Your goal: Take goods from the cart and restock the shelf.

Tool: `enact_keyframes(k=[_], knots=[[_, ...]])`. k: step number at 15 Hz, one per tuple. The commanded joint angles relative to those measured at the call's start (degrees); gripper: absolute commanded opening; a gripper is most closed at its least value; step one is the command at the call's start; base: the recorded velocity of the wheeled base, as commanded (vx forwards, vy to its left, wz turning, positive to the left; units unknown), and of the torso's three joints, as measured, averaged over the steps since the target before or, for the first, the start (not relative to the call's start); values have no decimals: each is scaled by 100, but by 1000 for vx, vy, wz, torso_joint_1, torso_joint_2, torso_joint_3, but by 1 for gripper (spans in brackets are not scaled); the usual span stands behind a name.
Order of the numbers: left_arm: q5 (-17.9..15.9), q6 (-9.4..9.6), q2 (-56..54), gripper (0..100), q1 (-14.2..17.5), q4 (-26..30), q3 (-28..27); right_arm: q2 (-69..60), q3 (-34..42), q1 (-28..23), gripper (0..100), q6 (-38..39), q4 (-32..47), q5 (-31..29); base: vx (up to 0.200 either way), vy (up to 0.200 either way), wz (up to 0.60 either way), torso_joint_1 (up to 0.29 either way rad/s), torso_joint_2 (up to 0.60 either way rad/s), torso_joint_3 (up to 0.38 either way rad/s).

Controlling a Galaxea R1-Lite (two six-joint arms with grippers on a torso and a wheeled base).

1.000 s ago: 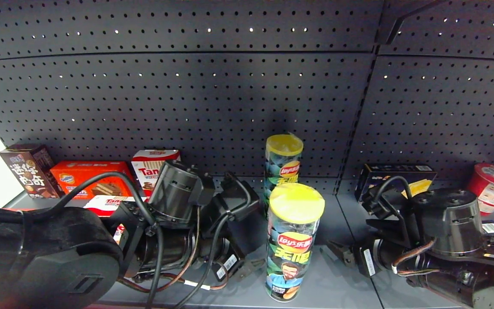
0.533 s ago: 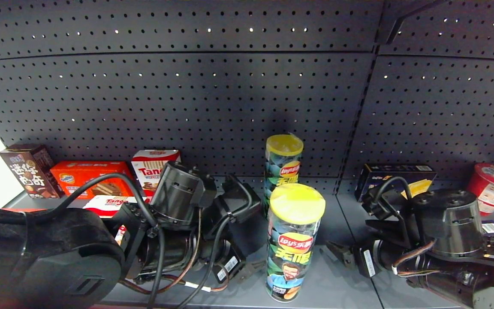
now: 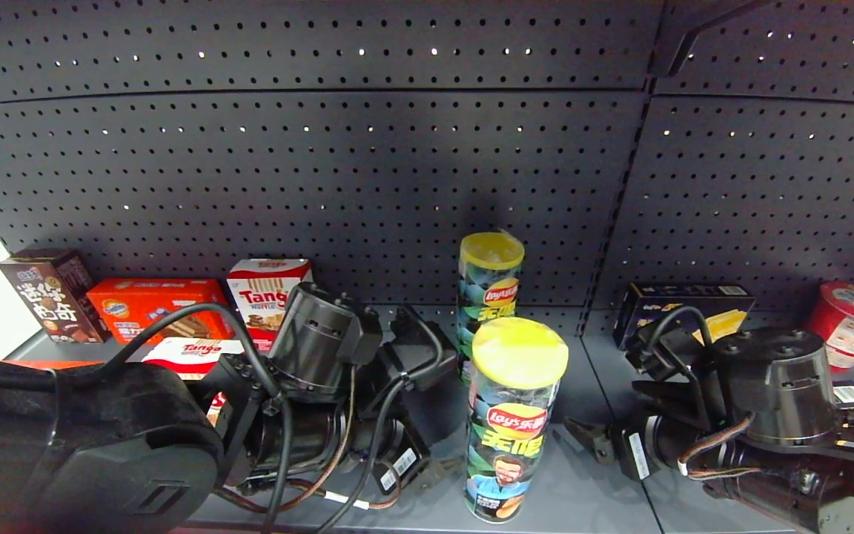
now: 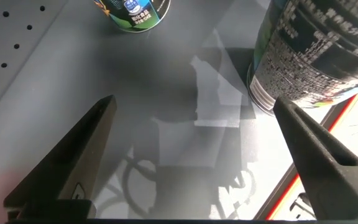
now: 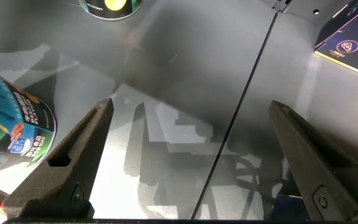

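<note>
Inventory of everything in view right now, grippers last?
chip cans: 2, yellow-lidded; front can near shelf front, rear can by pegboard
wafer boxes: 2, red-white; upright box left of rear can, flat box before it
orange box: 1, orange, beside upright box
brown box: 1, brown, far left
dark box: 1, black, right section
red tub: 1, red, far right
left gripper: 1, black, open, left of front can
right gripper: 1, black, open, right of front can

L hand [image 4: 192, 102] & R hand [image 5: 191, 104] both spread wide, empty.
</note>
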Motion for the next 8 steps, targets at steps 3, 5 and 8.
enact_keyframes(k=[3,5,8], knots=[[9,-10,-217,100,129,5,-40,25,-92,-7,100,0,-3,-2,0,0,0,0,0,0],[9,-10,-340,100,278,5,-145,16,-312,-139,100,-9,-3,-2,0,0,0,0,0,0],[9,-1,-463,100,612,5,-576,-19,-936,-447,100,-18,-3,-10,0,0,0,0,0,0]])
